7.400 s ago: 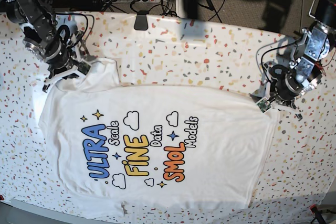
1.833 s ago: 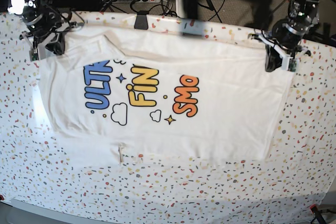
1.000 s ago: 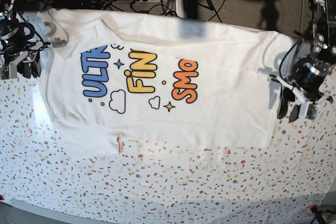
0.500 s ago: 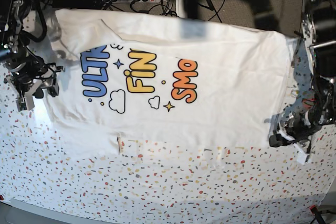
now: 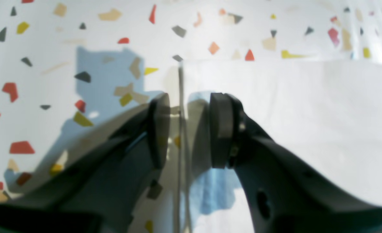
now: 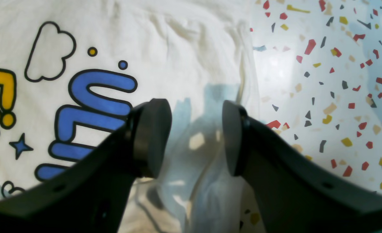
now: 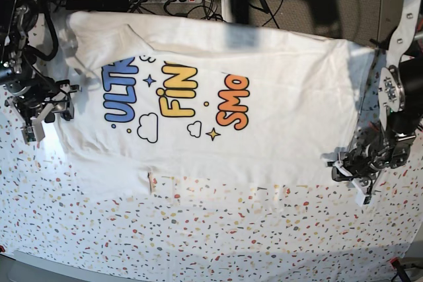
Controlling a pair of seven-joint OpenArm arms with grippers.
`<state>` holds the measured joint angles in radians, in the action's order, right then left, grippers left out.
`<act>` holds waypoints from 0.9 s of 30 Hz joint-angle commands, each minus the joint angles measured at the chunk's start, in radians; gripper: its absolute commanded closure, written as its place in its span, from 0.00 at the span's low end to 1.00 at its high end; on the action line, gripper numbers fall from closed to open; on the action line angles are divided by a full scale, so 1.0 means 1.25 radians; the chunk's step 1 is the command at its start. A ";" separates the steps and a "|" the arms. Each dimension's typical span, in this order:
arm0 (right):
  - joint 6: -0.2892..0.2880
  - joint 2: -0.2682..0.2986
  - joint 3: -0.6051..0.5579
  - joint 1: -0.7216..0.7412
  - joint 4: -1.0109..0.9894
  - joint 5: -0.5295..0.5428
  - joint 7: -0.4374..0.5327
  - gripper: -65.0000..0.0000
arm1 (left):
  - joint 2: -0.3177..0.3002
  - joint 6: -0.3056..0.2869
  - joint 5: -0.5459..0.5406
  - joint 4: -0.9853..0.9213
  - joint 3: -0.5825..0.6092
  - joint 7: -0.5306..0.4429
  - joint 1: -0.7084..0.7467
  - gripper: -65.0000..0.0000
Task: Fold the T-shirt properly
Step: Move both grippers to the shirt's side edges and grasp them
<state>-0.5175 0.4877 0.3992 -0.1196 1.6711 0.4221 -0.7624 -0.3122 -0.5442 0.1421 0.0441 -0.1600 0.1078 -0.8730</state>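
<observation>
Both hands apart: left hand [image 5: 187,129] straddling T-shirt [image 7: 277,117] corner, right hand [image 6: 196,139] over sleeve edge.

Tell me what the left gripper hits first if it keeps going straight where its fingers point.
Probably the side edge of the white cotton T-shirt: the left gripper, fingers apart, straddles that edge, with the speckled terrazzo tablecloth under it. How far above the cloth it is remains unclear.
</observation>
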 commanded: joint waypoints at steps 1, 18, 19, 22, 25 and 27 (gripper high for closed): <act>0.001 0.016 0.006 0.011 0.014 0.006 0.016 0.55 | -0.007 -0.002 -0.003 0.009 -0.002 -0.009 -0.021 0.69; 0.001 0.015 0.006 0.016 0.007 -0.002 0.209 0.55 | 0.023 -0.082 -0.003 0.009 -0.002 0.023 -0.015 1.00; 0.001 0.015 0.006 0.026 -0.002 -0.002 0.236 0.55 | 0.023 -0.082 -0.003 0.009 -0.002 0.013 -0.015 1.00; 0.001 0.016 0.004 0.085 -0.063 -0.001 0.233 0.55 | 0.025 -0.082 -0.003 0.009 -0.002 -0.013 -0.015 1.00; 0.001 0.030 -0.025 0.171 -0.175 0.008 0.185 0.55 | 0.026 -0.082 -0.003 0.009 -0.002 -0.013 -0.015 1.00; 0.002 0.048 -0.078 0.241 -0.260 0.007 0.151 0.55 | 0.026 -0.082 -0.003 0.009 -0.002 -0.013 -0.015 1.00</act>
<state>-0.5106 0.5285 0.2924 0.1589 1.3205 0.4210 -0.6025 -0.2729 -0.6392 0.1368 0.0456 -0.1604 0.0971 -0.8616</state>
